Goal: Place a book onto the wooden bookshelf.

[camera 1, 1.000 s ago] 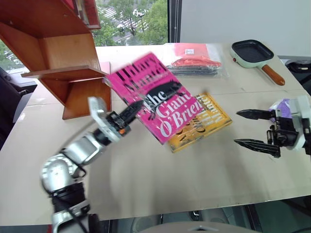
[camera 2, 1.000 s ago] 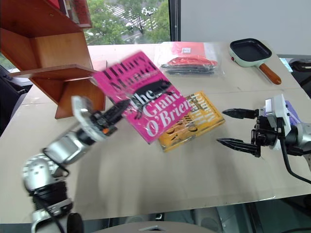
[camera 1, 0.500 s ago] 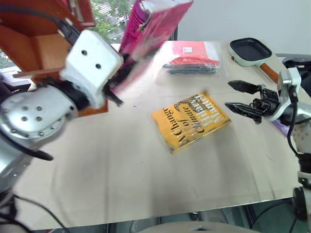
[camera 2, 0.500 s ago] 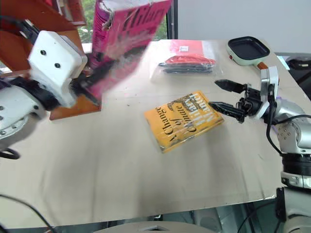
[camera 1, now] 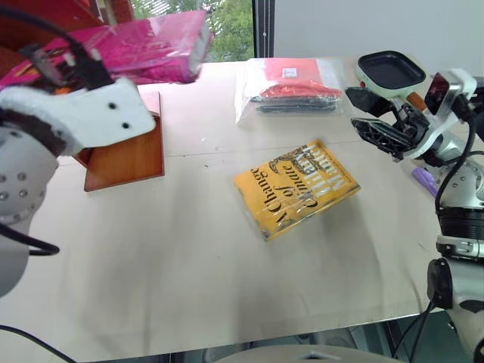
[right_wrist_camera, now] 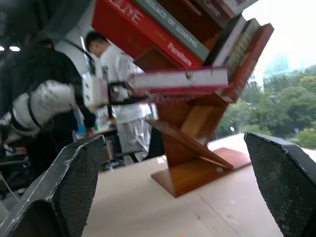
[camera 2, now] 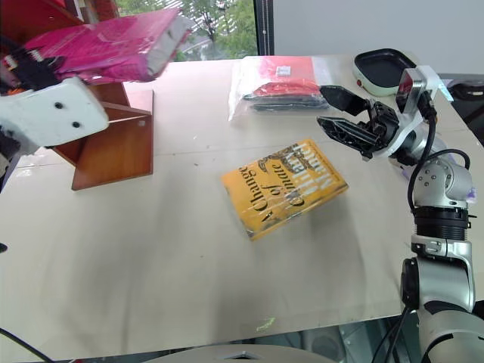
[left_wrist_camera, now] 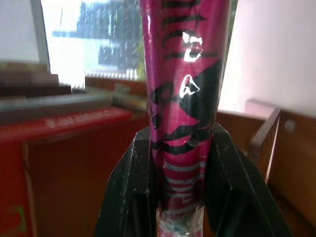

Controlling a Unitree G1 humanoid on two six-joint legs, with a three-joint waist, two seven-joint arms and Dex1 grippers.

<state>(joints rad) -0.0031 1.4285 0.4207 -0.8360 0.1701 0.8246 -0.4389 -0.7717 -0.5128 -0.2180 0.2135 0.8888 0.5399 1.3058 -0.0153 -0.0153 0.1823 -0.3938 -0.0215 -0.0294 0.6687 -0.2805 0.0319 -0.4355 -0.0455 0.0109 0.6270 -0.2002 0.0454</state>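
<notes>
- The worktop carries the wooden bookshelf at its far left corner.
- A yellow book lies flat mid-worktop.
- The pink book is raised level beside the bookshelf, clamped between the left gripper's closed fingers.
- The right gripper hovers above the worktop, fingers spread, empty.

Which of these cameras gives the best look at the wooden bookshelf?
The right wrist view: most of the wooden bookshelf shows there, slanted boards loaded with books. The eye views catch its base corner; the left wrist view, blurred parts behind the book.
</notes>
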